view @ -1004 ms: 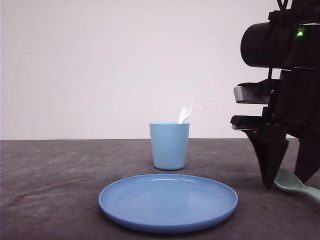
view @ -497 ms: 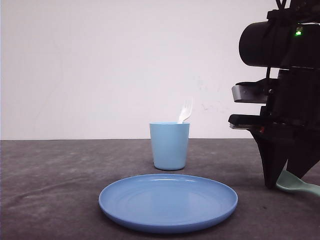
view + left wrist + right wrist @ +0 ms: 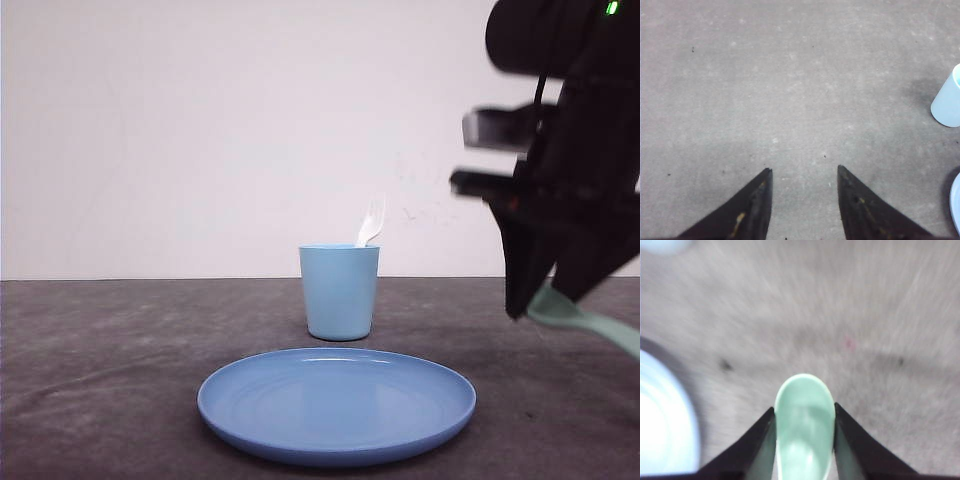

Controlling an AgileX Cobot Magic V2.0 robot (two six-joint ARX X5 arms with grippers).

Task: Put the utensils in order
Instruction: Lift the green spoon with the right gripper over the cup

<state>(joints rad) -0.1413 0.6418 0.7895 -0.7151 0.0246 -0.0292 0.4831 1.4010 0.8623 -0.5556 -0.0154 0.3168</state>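
Spoon (image 3: 585,320) now aloft in right tool (image 3: 804,412)

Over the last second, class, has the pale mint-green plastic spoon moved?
Yes. The pale mint-green plastic spoon, clamped in the right gripper, has risen off the dark table; it was level with the round blue plate and now hangs above it.

I count one fork (image 3: 372,221), one spoon (image 3: 585,320), one cup (image 3: 339,292) and one plate (image 3: 336,403) on my counter (image 3: 100,360).

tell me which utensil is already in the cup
The white fork, standing tines-up in the light blue cup. The mint spoon is held off the table between the right gripper's fingers.
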